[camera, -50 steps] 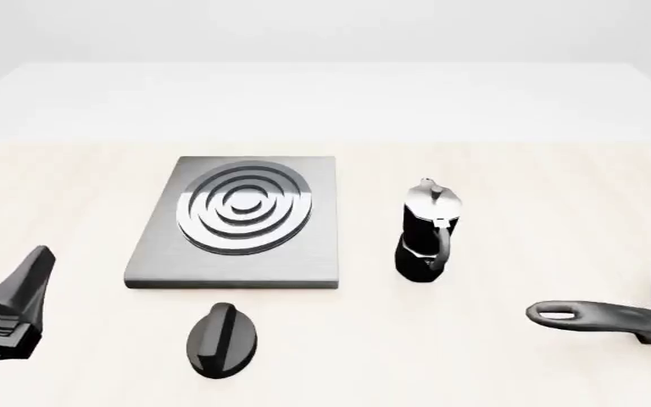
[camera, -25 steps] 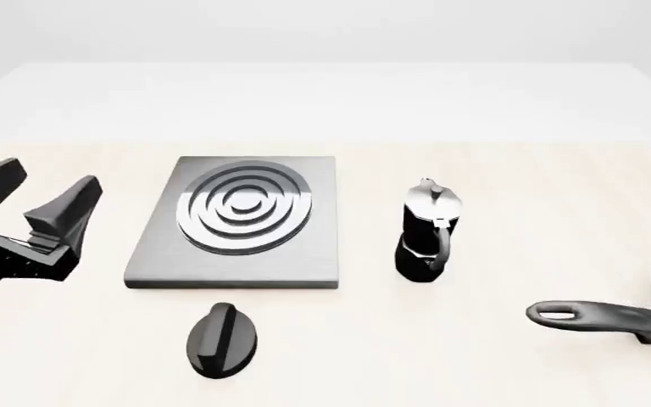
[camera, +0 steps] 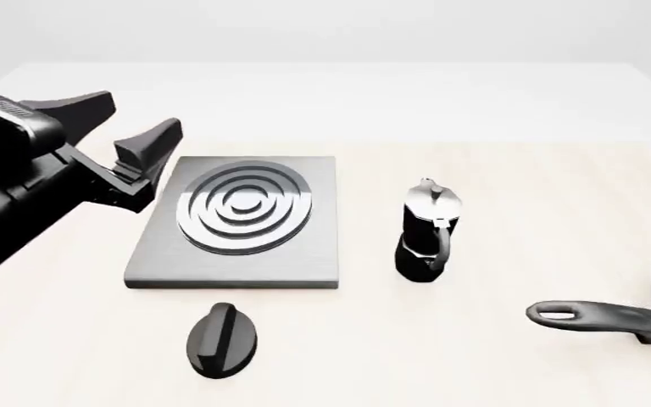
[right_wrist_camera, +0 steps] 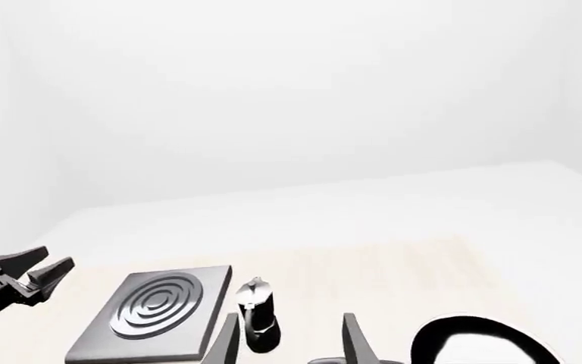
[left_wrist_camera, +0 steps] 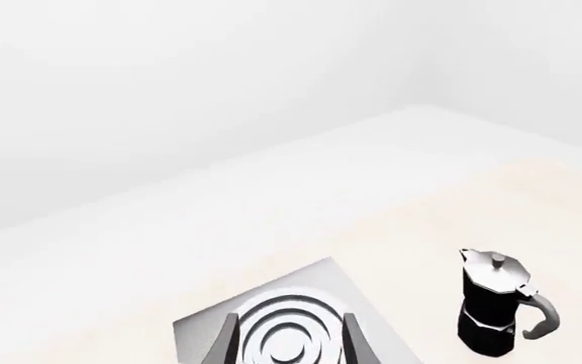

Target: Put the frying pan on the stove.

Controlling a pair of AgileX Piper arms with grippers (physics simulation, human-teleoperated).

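My left gripper hangs in the air off the far-left corner of the stove, its two fingers spread wide with nothing between them; in my left wrist view the finger tips frame the stove's silver rings from above. My right gripper is out of the front view; its wrist camera shows the fingers parted and empty, raised above the table. The frying pan lies at the near-right edge of the table, mostly cut off in the front view, its long handle pointing left toward the middle, well apart from the stove. Between pan and stove stands the moka pot, upright. A small black oval knob lies just in front of the stove.
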